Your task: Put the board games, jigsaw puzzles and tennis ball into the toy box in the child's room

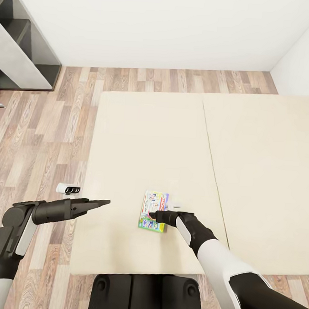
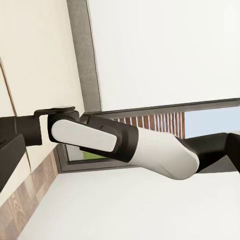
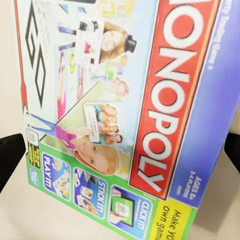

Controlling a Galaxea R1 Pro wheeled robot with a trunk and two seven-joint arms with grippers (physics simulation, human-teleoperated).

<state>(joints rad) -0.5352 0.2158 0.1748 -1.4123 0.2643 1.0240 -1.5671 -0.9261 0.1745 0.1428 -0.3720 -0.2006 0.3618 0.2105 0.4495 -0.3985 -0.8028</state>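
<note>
game box: printed card, slight sheen, Monopoly lettering | bed: beige matt cloth, smooth, one seam | floor: grained wood planks, satin | wall: plain white, matt | shelf: grey, matt | right arm: white and black plastic shell, smooth

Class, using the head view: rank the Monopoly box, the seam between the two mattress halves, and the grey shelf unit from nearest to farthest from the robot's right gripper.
1. Monopoly box: above the bed, held in the right gripper, between its fingers.
2. Mattress seam: just to the gripper's right, running away across the bed.
3. Grey shelf unit: by the far wall, at the left.
</note>
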